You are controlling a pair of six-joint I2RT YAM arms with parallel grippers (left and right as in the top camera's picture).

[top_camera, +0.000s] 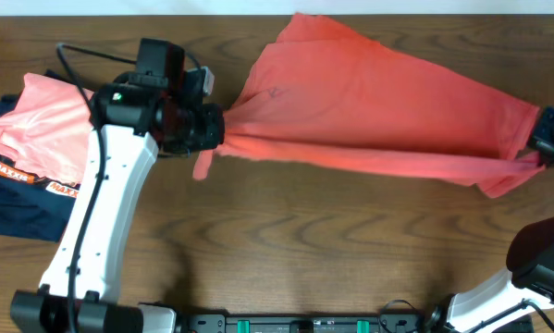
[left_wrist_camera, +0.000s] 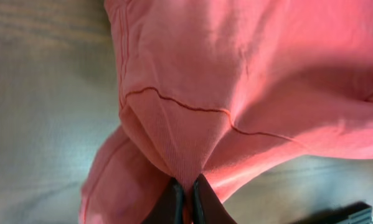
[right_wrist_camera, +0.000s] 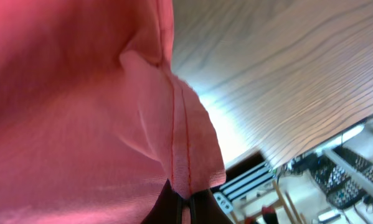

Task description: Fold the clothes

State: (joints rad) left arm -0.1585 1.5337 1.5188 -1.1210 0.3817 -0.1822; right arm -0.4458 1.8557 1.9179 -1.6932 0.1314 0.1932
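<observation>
Left gripper (left_wrist_camera: 187, 194): fingers pressed together, pinching a fold of the t-shirt (top_camera: 378, 102). Right gripper (right_wrist_camera: 185, 204): same, on a seamed edge by the table's (top_camera: 304, 240) right edge. T-shirt stretched between them across the far half; open room nearside. Folded garments (top_camera: 27, 157) at left edge.

Overhead: fixed, looks straight down on the wooden table (top_camera: 286, 240), far enough to take in the whole coral t-shirt (top_camera: 378, 102). Left wrist: looks along the left gripper (left_wrist_camera: 185, 200), very close on the cloth, table behind. Right wrist: same past the right gripper (right_wrist_camera: 185, 210), table edge beyond. All three share the t-shirt.
</observation>
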